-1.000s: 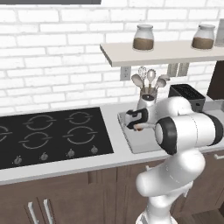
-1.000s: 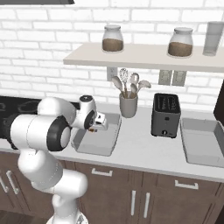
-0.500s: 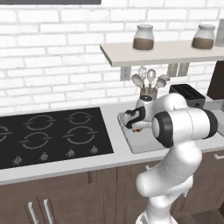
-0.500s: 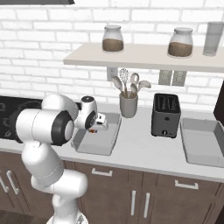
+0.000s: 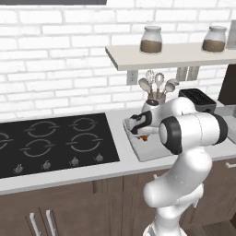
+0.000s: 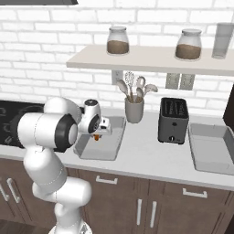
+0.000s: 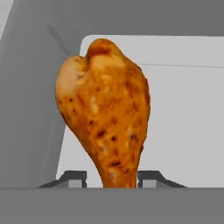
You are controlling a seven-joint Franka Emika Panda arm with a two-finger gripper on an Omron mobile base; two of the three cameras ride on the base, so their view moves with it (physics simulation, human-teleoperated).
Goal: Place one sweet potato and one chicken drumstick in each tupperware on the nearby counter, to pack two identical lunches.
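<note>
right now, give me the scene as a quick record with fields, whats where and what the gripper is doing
gripper: over the left tupperware, fingertips on either side of the drumstick's narrow end
chicken drumstick: between the fingers, thick end pointing into the tray; whether it rests on the tray floor cannot be told
grip state: cannot tell if clamped or just released
second tupperware: right of the toaster, nothing seen in it
toaster: black, between the two trays
utensil holder: behind the left tray
sweet potato: none seen in either tray
</note>
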